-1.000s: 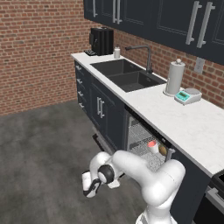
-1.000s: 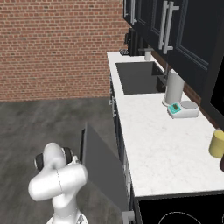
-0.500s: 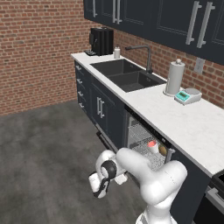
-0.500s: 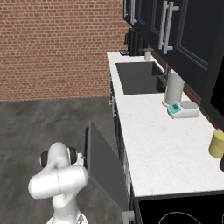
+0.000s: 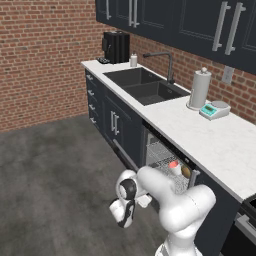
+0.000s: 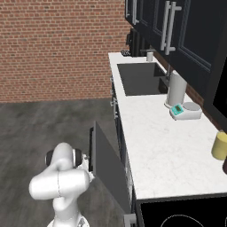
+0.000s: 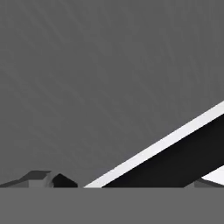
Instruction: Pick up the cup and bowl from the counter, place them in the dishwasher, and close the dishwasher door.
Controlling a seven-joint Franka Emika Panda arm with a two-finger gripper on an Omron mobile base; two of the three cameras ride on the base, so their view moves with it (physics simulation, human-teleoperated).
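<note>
The fingers hang low over the grey floor, just outside the flat dark grey drop-down dishwasher door, whose pale edge crosses the hand view; whether they are spread or clenched I cannot tell. The door stands part-raised and tilted; behind it, in the white wire rack, sit the small white-grey cup with the salmon-red inside and the olive-brown round bowl, under the long white marble-look bench.
</note>
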